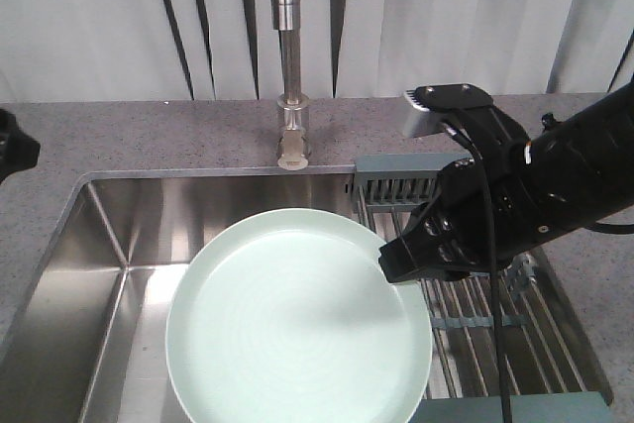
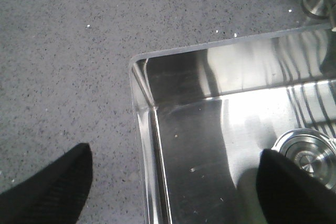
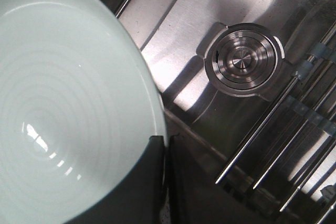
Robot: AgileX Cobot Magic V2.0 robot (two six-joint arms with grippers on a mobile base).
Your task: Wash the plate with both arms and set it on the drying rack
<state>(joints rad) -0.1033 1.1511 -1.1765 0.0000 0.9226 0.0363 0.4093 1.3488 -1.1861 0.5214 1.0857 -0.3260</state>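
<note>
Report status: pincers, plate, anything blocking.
Right pincer shut on plate rim, plate over sink. Left pincer open, empty, over sink corner. Drying rack bare where visible.

Bright glare on the steel sink [image 2: 236,114]; wrist views slightly soft.

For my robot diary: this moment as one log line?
right black gripper: holds round pale mint-green plate by rim | plate: over steel sink | left black gripper: open, empty | steel-rod drying rack: no plate

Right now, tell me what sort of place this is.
Most likely a kitchen sink counter: a stainless steel sink set in a speckled grey countertop, a faucet behind it, and a drying rack laid across it.
</note>
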